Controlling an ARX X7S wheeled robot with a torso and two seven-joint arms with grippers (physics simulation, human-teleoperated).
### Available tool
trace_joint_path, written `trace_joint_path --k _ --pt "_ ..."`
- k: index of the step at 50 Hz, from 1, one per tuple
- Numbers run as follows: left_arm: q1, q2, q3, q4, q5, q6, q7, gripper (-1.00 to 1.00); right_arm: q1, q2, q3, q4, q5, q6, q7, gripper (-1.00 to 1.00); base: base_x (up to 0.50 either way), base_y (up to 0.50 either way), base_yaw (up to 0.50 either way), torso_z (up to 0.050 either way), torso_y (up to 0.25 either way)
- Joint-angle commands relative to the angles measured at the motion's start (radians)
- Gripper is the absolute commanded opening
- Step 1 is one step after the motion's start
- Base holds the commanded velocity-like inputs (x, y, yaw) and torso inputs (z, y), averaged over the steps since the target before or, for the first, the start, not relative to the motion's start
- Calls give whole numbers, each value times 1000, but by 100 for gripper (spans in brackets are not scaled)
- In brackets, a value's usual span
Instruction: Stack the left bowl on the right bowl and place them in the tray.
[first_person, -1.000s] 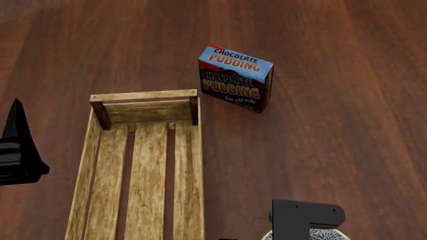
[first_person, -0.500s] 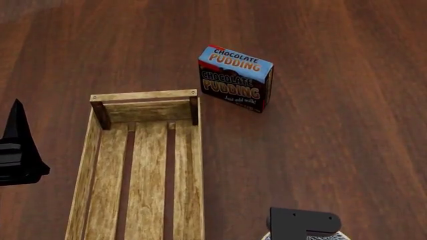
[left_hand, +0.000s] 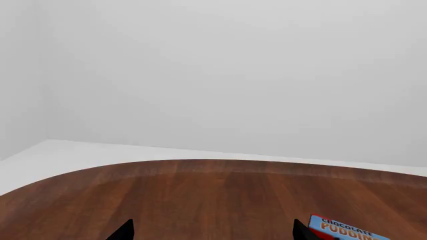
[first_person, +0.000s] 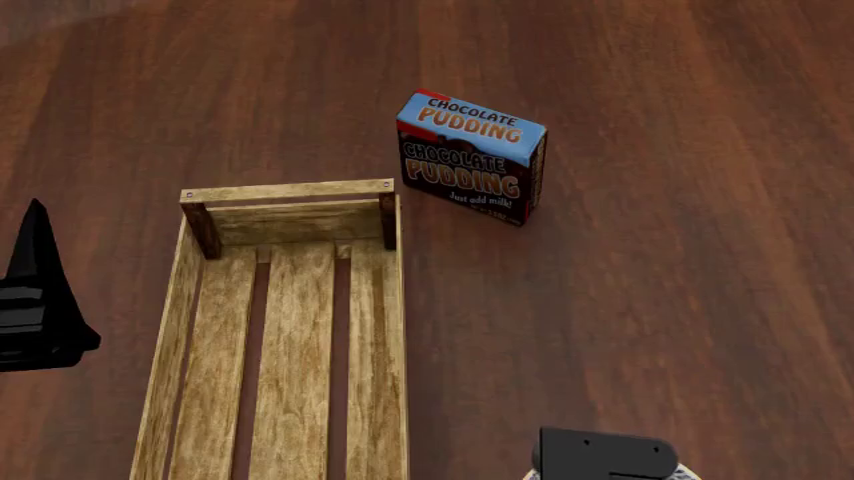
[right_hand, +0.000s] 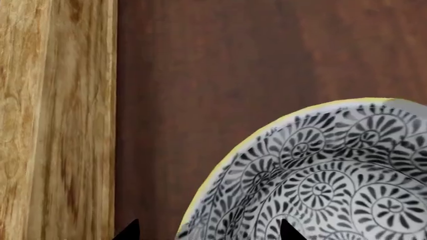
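Observation:
One bowl (right_hand: 320, 175), white with black fan patterns and a yellow rim, sits on the dark wood table beside the tray's plank side (right_hand: 53, 115). Whether it is the left or the right bowl I cannot tell. My right gripper (right_hand: 207, 231) is open, its two black tips straddling the bowl's near rim. In the head view only a sliver of the bowl (first_person: 686, 473) shows under the right arm's black wrist block (first_person: 601, 455). The tray (first_person: 287, 190) lies lengthwise with nothing in the part I see. My left gripper (first_person: 34, 300) hangs open left of the tray, holding nothing (left_hand: 212, 232).
A chocolate pudding box (first_person: 470, 155) stands just beyond the tray's far right corner; its edge shows in the left wrist view (left_hand: 347, 231). The rounded far table edge (left_hand: 213, 162) meets a white floor and wall.
The right arm's wrist block has slid toward the bottom edge of the head view, hiding more of the bowl. The left gripper, tray and box have not moved.

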Motion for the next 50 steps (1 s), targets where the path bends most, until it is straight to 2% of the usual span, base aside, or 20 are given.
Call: trace_joint_path --k 1,21,22,36,50 --pt "-1 -3 3 1 -3 0 -4 100 -2 1 -12 26 -3 -11 -16 100 0 0 0 0 0" --pt "-1 -8 14 0 -1 5 -9 100 -11 2 -27 69 -5 -33 -41 100 0 0 0 0 0" --pt "-1 -8 14 -1 -1 5 -9 100 -12 4 -27 65 -7 -34 -38 -100 0 0 0 0 0" --pt "0 -11 19 1 -3 6 -13 100 -14 17 -37 19 5 -17 -19 -100 2 0 0 0 0" --pt "0 -15 18 6 -11 6 -18 100 5 34 -4 -128 73 72 95 -100 1 -1 0 0 0"
